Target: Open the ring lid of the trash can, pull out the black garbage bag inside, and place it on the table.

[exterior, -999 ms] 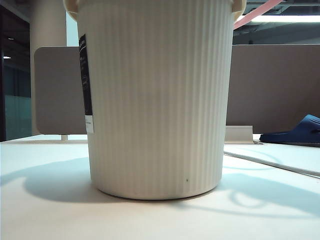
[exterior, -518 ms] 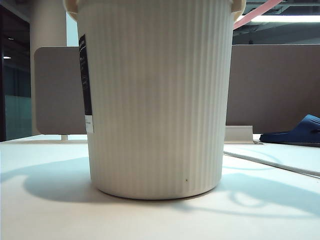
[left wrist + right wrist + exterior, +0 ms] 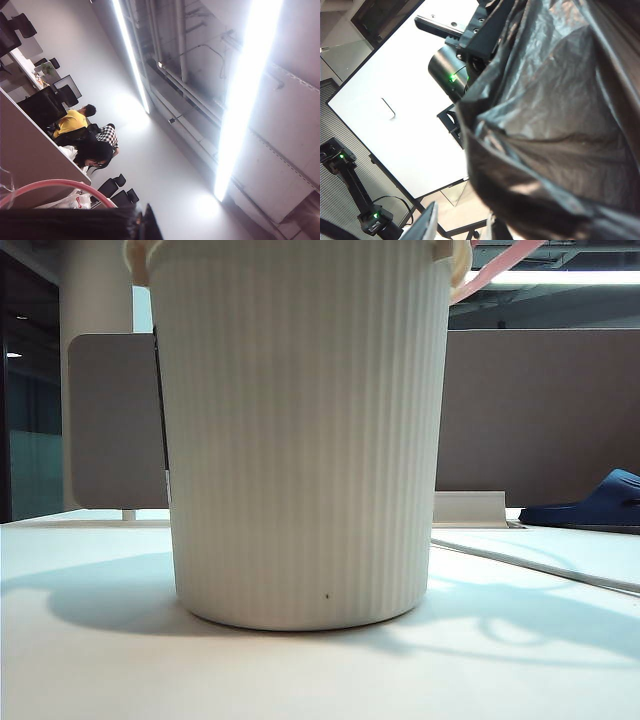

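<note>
The black garbage bag (image 3: 555, 115) bulged above the trash can (image 3: 300, 440) beside the half-open right tool, grip unclear, the closed left tool unseen near the ring lid (image 3: 55, 187); thin plastic might snag or tip the can on the worktop (image 3: 100, 660)

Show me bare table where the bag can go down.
Bare table lies in front of and left of the trash can. On the right, a cable and a blue slipper crowd the far edge. Neither gripper shows there.
</note>
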You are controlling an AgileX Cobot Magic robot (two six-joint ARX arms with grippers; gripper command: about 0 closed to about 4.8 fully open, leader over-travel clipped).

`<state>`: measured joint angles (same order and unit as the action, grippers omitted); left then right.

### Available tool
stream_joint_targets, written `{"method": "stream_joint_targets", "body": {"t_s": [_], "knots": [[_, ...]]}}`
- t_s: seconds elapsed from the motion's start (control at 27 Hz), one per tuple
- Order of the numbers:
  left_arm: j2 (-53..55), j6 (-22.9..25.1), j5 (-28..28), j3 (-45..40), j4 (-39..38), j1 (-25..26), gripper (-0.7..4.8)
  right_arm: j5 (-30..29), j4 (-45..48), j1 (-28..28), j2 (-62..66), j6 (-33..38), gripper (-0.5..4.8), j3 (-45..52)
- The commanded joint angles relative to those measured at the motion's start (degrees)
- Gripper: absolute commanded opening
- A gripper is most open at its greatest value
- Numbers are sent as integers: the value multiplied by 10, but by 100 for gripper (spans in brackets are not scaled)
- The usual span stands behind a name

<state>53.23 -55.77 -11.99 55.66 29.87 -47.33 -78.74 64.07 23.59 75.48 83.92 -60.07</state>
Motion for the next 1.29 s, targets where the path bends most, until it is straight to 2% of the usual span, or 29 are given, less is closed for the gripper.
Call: {"method": "stream_joint_targets", "body": {"t_s": [0.04, 0.3, 0.67, 1.29], "knots": [[-2, 7, 13, 18, 21, 18, -6, -7, 9, 1, -2, -4, 127, -2], [37, 7, 46, 74, 14, 29, -6, -11, 9, 1, -2, -12, 126, 1], [56, 8, 47, 101, 22, 29, -6, -13, 10, 1, -2, -30, 126, 59], [64, 61, 57, 191, -20, 30, -6, -17, 27, 1, -3, -31, 125, 67]]}}
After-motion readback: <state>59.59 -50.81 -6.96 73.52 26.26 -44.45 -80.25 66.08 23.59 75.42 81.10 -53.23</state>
